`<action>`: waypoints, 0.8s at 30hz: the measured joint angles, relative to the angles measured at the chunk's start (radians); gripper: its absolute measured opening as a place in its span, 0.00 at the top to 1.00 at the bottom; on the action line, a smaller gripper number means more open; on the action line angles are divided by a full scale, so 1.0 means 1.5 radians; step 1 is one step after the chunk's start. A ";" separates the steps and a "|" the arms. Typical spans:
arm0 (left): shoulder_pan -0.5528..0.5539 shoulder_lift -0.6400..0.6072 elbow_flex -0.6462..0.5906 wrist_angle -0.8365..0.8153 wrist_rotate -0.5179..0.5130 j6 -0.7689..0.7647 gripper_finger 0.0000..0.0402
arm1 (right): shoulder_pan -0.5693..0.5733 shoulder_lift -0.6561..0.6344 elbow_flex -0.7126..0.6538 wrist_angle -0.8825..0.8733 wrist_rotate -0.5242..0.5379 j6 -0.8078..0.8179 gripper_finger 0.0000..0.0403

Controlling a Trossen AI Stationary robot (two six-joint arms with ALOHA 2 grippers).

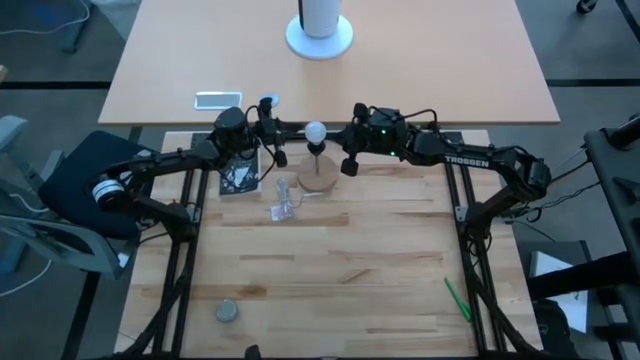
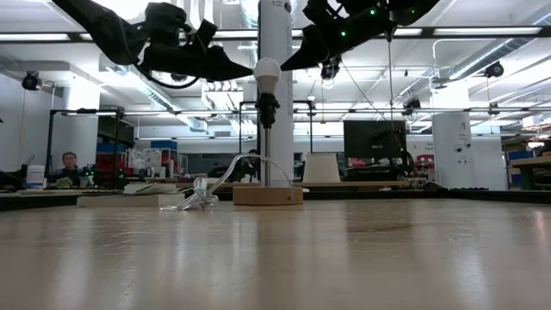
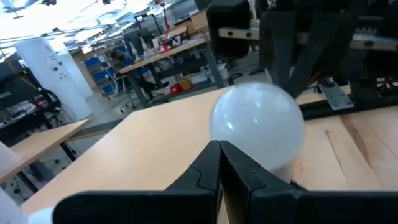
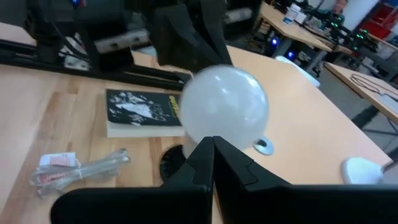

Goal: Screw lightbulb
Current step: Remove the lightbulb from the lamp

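The white frosted lightbulb [image 2: 267,73] stands upright in a dark socket on a thin post [image 2: 266,138], which rises from a round wooden base [image 1: 319,182]. My left gripper [image 2: 250,76] is shut, with its tip at the globe's left side; it also shows in the high view [image 1: 298,129]. My right gripper [image 2: 285,64] is shut, with its tip at the globe's right side; it also shows in the high view [image 1: 336,134]. The bulb's screw base is hidden in the socket. My left gripper lies with its shut fingertips [image 3: 219,155] against the globe's left side [image 3: 249,146], coming level from the table's left. The bulb stays upright in its socket. My right gripper lies with its shut fingertips [image 4: 211,152] against the globe's right side [image 4: 217,124], coming level and slightly from above, from the table's right.
A black booklet [image 1: 240,175] and a clear coiled cord [image 1: 283,205] lie left of the base. A grey round piece [image 1: 227,312] lies near the front left and a green pen [image 1: 457,298] near the front right. A white stand [image 1: 320,35] and a phone [image 1: 218,99] are on the far table.
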 joint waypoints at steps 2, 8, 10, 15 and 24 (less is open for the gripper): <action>-0.002 0.009 0.010 0.001 0.001 -0.002 1.00 | 0.000 0.000 0.000 0.003 0.000 -0.001 1.00; -0.007 0.030 0.033 -0.006 0.028 -0.006 1.00 | -0.003 0.000 0.000 0.001 0.001 0.001 1.00; -0.007 0.030 0.033 -0.008 0.030 -0.012 1.00 | -0.004 0.001 0.000 0.002 0.001 0.001 1.00; -0.008 0.020 0.033 -0.033 0.041 -0.022 1.00 | -0.009 0.003 0.000 0.003 0.003 0.001 1.00; -0.010 0.009 0.033 -0.054 0.056 -0.035 1.00 | -0.014 0.005 0.000 0.008 0.010 0.004 1.00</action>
